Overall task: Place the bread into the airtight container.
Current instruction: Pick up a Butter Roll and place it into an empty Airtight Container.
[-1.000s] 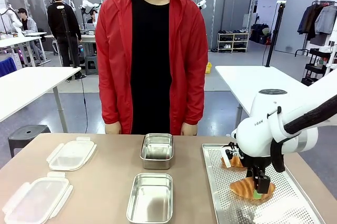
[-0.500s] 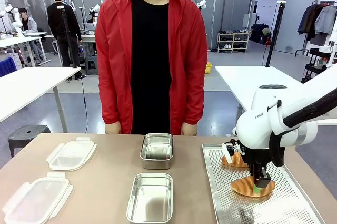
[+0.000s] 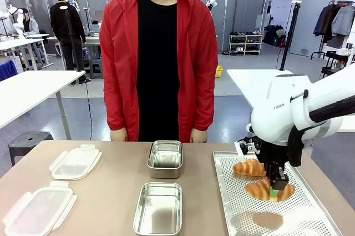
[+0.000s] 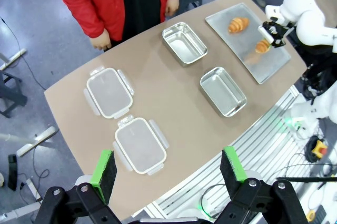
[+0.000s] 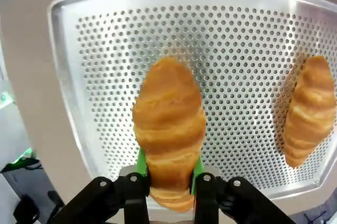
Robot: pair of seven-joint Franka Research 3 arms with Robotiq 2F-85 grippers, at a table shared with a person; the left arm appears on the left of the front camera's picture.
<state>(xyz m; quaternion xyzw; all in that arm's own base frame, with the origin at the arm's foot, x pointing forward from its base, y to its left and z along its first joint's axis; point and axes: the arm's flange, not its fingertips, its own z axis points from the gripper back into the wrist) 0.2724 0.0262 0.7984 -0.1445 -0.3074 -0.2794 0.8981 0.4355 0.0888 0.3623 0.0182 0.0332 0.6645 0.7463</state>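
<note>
At the brown counter (image 3: 111,186): pinching a croissant (image 3: 256,189) in the right hand (image 3: 274,191) above the perforated tray (image 3: 230,191). Holding the left hand (image 4: 167,161) spread.

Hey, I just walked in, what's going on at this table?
The right gripper is shut on a croissant, holding it just above the perforated tray, where a second croissant lies. The left gripper hangs open high over the table. Two steel containers sit empty mid-table, with two clear lids off to the robot's left. A person in a red jacket stands at the far side, hands down.
</note>
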